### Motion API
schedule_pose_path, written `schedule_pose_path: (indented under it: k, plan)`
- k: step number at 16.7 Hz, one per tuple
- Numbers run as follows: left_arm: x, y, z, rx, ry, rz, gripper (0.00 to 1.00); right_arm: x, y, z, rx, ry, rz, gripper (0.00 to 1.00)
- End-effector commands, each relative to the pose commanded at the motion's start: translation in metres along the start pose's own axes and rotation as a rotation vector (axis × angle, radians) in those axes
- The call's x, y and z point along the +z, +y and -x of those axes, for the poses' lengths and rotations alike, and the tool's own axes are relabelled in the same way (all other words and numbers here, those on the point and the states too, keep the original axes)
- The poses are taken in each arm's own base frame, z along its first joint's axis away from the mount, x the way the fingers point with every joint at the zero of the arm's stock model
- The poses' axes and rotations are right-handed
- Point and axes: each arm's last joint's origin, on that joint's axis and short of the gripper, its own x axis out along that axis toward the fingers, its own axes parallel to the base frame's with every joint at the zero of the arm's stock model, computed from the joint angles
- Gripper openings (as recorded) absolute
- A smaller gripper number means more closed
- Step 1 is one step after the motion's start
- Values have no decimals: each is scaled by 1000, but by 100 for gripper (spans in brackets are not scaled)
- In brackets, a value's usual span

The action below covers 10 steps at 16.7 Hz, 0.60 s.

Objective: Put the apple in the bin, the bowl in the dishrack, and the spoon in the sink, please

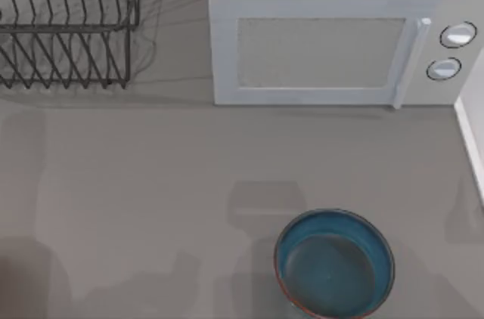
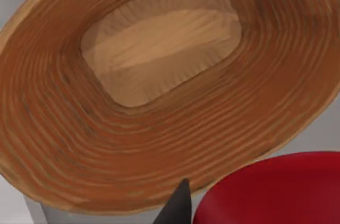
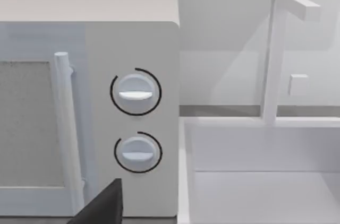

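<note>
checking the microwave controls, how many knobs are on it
2. Both sit on the microwave front panel, on the side nearest the sink: the upper knob and the lower knob directly beneath it. None seem hidden.

Kitchen: microwave (image 1: 333, 39), sink (image 3: 265, 181), dishrack (image 1: 64, 24).

The left wrist view looks down into a wooden bin (image 2: 159, 59), a ribbed, woven-looking tub of warm brown with a paler, smooth rounded-rectangular floor. Its walls flare outward to a wide oval rim, and pale grey ground shows beyond the rim. Close to the camera sits the apple (image 2: 276, 189), glossy red and cropped by the frame edge, overlapping the bin's near rim. Just beside the apple a dark pointed fingertip (image 2: 178, 208) of the left gripper pokes up against the bin's rim.
</note>
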Motion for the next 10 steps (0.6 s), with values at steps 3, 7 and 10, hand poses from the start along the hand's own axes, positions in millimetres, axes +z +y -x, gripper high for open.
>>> schedule_pose_path:
  k: [3, 7, 10]
  plan:
    - [5, 27, -6, -11, -15, 160, 0, 0, 0, 0, 0, 0, 0, 100]
    - [6, 30, -6, -14, -17, 181, 0, 0, 0, 0, 0, 0, 0, 100]
    - [6, 29, -11, -10, -14, 172, 0, 0, 0, 0, 0, 0, 0, 100]
